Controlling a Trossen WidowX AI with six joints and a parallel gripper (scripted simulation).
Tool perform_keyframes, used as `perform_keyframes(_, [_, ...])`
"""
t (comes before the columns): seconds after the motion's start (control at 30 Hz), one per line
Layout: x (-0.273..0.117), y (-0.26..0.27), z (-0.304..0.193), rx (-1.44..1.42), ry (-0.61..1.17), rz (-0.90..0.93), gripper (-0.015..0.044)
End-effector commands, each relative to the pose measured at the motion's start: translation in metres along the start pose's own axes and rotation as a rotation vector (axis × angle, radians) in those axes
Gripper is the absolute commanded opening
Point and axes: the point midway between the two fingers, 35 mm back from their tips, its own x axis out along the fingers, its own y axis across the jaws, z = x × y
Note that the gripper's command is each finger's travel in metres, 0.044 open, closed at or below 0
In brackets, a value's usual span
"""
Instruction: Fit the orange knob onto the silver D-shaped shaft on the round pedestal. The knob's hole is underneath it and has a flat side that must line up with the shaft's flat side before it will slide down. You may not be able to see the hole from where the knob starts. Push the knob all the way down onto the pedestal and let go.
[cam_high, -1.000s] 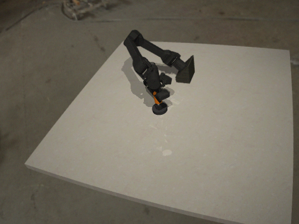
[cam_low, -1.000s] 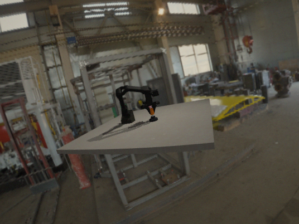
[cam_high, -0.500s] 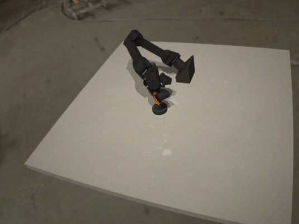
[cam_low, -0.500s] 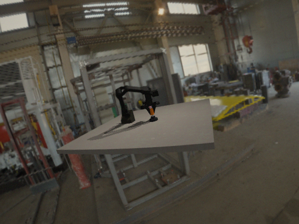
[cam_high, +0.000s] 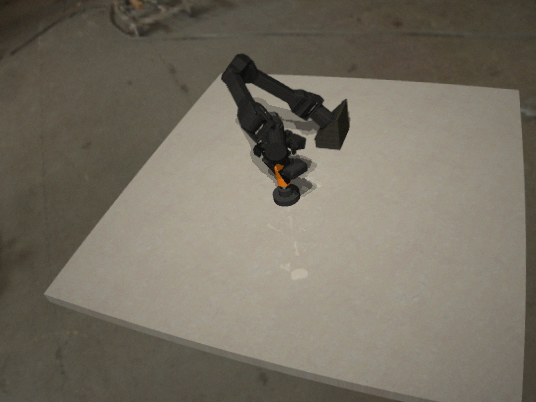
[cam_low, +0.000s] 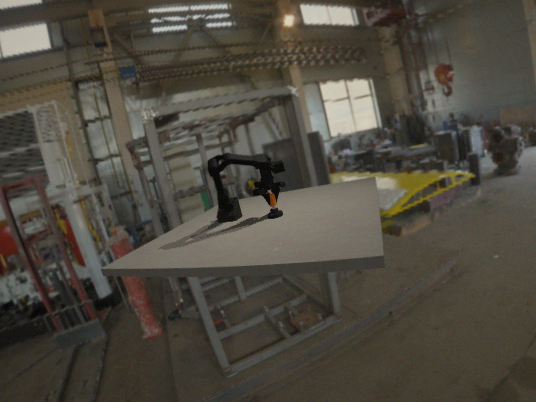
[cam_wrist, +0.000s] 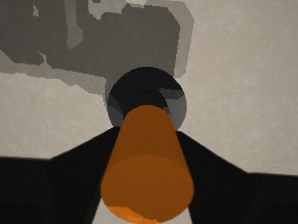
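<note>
The orange knob (cam_high: 282, 179) (cam_low: 273, 200) (cam_wrist: 147, 150) is a long tapered piece, upright or nearly so, over the dark round pedestal (cam_high: 286, 199) (cam_low: 275, 214) (cam_wrist: 178, 107). My gripper (cam_wrist: 147, 134) is shut on the knob, with one black finger on each side of it in the wrist view. The knob's lower end is at or just above the pedestal's raised middle; a small light spot shows there in the exterior view. The shaft, its flat side and the knob's hole cannot be made out, so I cannot tell how they line up.
The pedestal stands on a pale table (cam_high: 380, 280) (cam_low: 320, 240). The arm's base (cam_high: 334, 131) (cam_low: 229, 210) stands on the same table, and the arm arches over to the pedestal. Arm shadows lie beside the pedestal.
</note>
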Motion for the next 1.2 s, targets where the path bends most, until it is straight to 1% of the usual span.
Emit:
perform_keyframes(0.0, [-0.0021, -0.0014, -0.0002, -0.043, 0.005, -0.005, 0.0])
perform_keyframes(0.43, [0.003, 0.0007, 0.0004, -0.043, 0.005, -0.004, 0.0])
perform_keyframes(0.87, [-0.0019, 0.0008, -0.0005, -0.043, 0.005, -0.005, 0.0])
perform_keyframes(0.97, [-0.002, 0.0007, -0.0006, -0.097, 0.005, -0.004, 0.0])
perform_keyframes(1.1, [-0.0019, -0.0011, -0.0004, -0.242, 0.005, -0.004, 0.0])
perform_keyframes(1.17, [-0.0017, -0.0015, -0.0001, -0.252, 0.005, -0.004, 0.0])
